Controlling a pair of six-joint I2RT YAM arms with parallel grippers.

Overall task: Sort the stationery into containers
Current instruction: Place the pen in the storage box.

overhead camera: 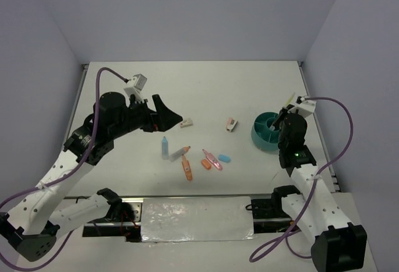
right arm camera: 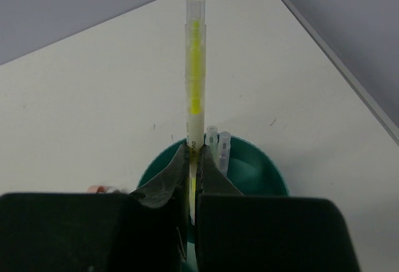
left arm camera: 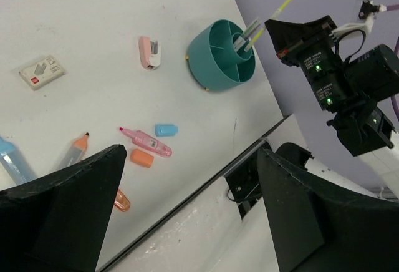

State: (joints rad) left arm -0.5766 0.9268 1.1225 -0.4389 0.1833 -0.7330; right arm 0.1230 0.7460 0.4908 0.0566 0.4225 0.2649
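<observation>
Pen (right arm camera: pixel 194 66), pinched tight in the right tool (right arm camera: pixel 192 160), pointed lengthwise down into the cup (right arm camera: pixel 262 163). Left tool (overhead camera: pixel 166 115) gaped empty.

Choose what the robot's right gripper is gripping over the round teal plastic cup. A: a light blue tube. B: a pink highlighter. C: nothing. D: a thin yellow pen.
D: the right gripper is shut on the thin yellow pen, its lower end pointing into the round teal plastic cup.
</observation>
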